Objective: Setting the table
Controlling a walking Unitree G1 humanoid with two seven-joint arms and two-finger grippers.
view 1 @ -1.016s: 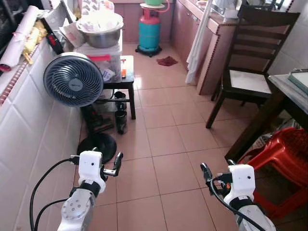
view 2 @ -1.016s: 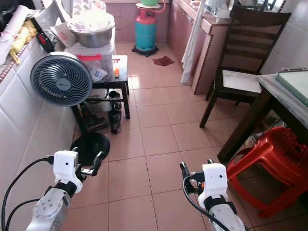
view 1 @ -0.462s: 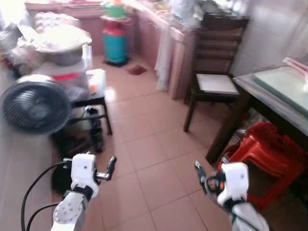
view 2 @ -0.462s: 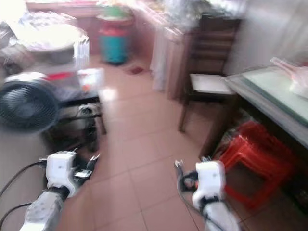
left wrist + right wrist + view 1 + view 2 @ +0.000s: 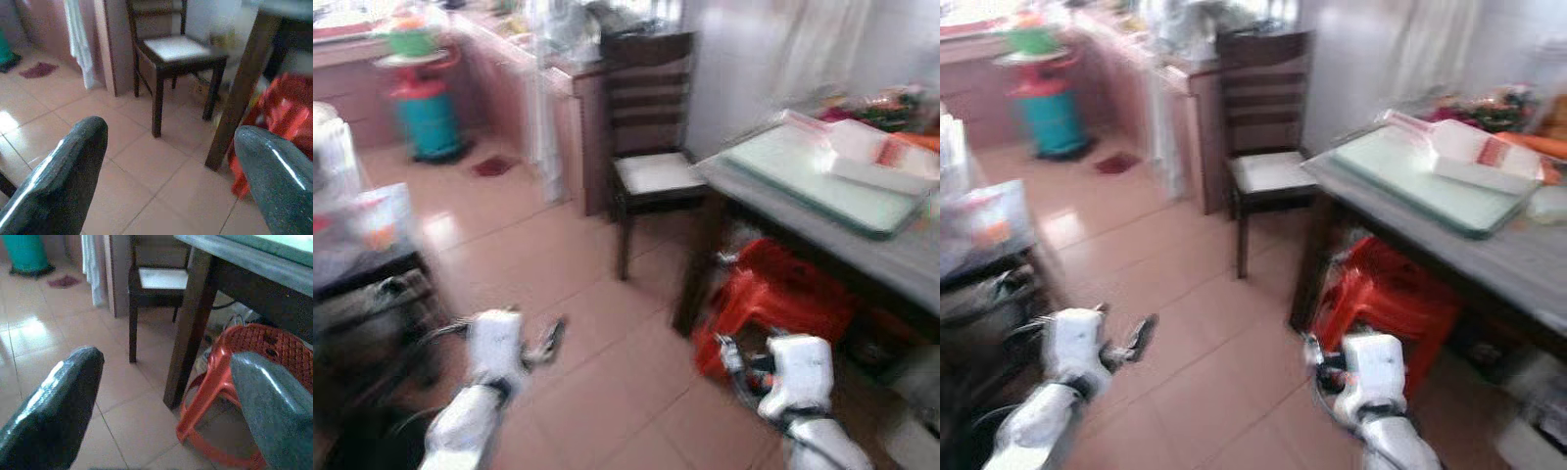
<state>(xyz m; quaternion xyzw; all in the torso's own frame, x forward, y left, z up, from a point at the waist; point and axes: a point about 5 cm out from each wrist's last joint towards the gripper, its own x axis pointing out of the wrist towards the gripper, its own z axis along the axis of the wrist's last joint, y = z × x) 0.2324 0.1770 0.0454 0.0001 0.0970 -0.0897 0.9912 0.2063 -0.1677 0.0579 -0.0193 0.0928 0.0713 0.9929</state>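
Note:
The view is blurred. A dark-legged dining table [image 5: 893, 262] stands at the right, with a pale green glass sheet [image 5: 800, 168] on its top. On the glass lies a white plastic slicer with a red part [image 5: 878, 161], and colourful things [image 5: 1482, 106] sit at the far edge, too blurred to name. My left gripper [image 5: 550, 339] and right gripper [image 5: 725, 351] are held low over the floor tiles, short of the table. Both are open and hold nothing. In the left wrist view the black fingers [image 5: 63, 181] stand wide apart, as do the fingers [image 5: 58, 401] in the right wrist view.
A dark wooden chair [image 5: 643, 168] with a pale seat stands at the table's far end. Stacked red plastic stools [image 5: 773, 294] sit under the table. A teal gas cylinder [image 5: 425, 119] and a cabinet with a hanging white cloth [image 5: 545, 117] are further back. A cluttered low stand [image 5: 362, 264] is at left.
The whole picture has swung to the right: the fan has left the view and the table top has come in. Both arms have swung round with it, still open.

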